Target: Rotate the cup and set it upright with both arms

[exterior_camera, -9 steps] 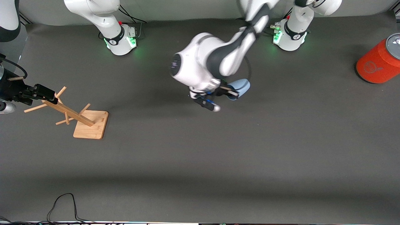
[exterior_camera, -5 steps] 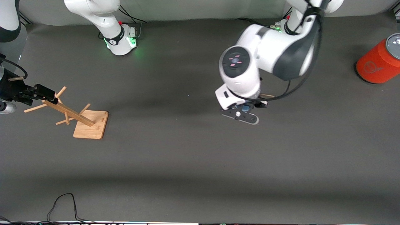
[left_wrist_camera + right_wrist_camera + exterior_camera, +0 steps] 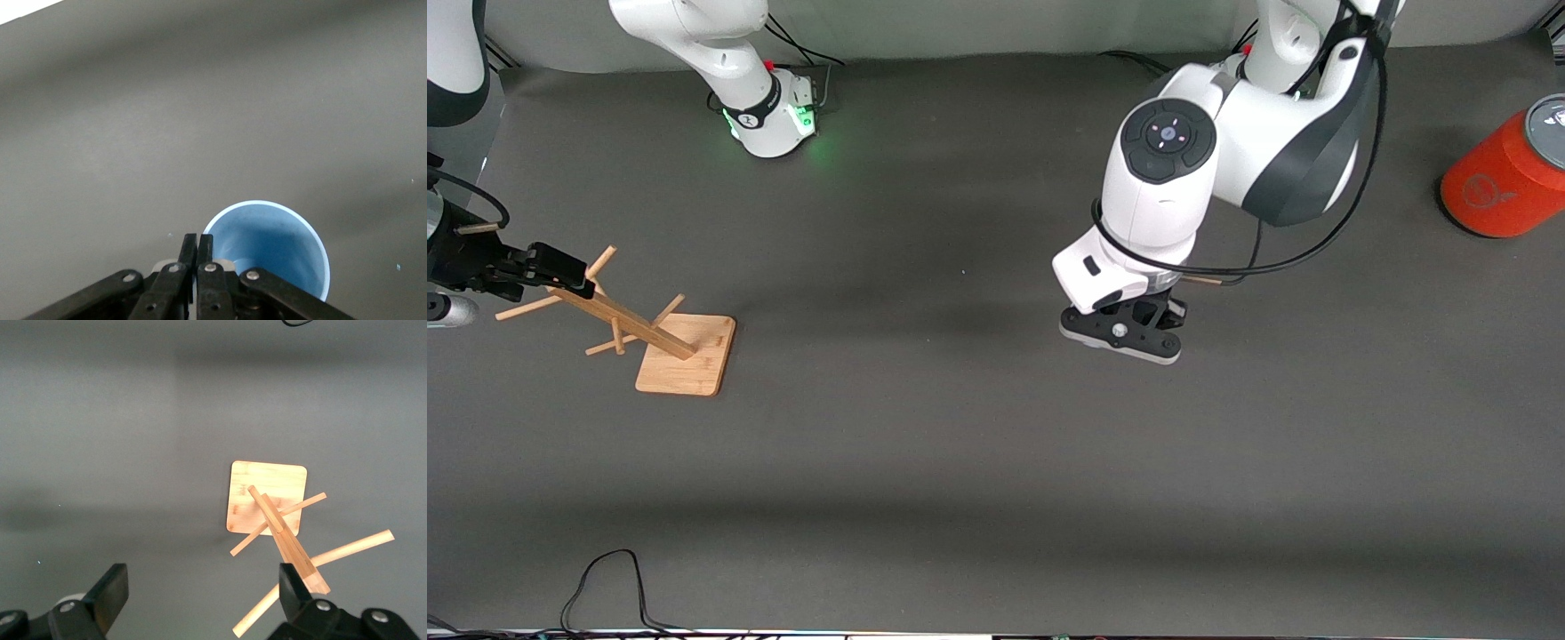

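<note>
In the left wrist view the pale blue cup (image 3: 267, 247) shows its open mouth to the camera, above the dark mat. My left gripper (image 3: 196, 243) is shut, its fingers pinching the cup's wall at the rim, one inside and one outside. In the front view the left gripper (image 3: 1125, 336) points down over the middle of the table and hides the cup beneath it. My right gripper (image 3: 551, 265) waits open at the right arm's end of the table, beside the top of the peg rack. Nothing lies between the right gripper's (image 3: 200, 590) fingers.
A wooden peg rack (image 3: 680, 356) stands on its square base toward the right arm's end. An orange can (image 3: 1503, 178) sits at the left arm's end. A black cable (image 3: 605, 582) loops at the table edge nearest the front camera.
The left arm swung toward its own end of the table and turned its hand downward. The cup, held sideways before, is now hidden under the hand in the front view. The right arm stayed still.
</note>
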Robot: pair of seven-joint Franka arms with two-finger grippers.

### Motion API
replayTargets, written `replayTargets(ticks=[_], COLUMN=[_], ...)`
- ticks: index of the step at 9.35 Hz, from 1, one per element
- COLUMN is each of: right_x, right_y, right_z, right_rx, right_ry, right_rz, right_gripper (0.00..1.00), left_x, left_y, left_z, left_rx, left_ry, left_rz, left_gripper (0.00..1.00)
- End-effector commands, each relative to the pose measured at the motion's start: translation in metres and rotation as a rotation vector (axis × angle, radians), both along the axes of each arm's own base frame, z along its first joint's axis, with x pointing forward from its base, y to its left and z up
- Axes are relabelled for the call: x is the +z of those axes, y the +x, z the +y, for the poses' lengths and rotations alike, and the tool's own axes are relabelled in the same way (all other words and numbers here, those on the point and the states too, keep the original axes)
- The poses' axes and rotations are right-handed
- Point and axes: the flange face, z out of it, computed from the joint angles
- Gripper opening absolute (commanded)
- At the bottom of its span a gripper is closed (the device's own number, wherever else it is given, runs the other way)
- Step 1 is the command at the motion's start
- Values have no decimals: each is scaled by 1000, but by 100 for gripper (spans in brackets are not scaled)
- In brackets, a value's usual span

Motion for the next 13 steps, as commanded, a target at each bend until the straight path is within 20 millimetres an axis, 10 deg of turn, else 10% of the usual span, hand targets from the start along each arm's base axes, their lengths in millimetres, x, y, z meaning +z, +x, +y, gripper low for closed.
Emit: replayTargets(ticks=[1, 9, 13], right_x=[-1, -2, -2], right_y=[1, 2, 2], right_z=[-1, -1, -1], right_rx=[22, 22, 22], right_ry=[-8, -9, -9], right_rz=[-11, -12, -12], right_gripper=[100, 100, 100], left_x=[-41, -195, -228], left_y=[-25, -99, -117], left_z=[-4, -56, -75], left_rx=[99, 167, 232], left_ry=[-64, -73, -88], left_rz=[-38, -215, -257], left_gripper=[0, 0, 0])
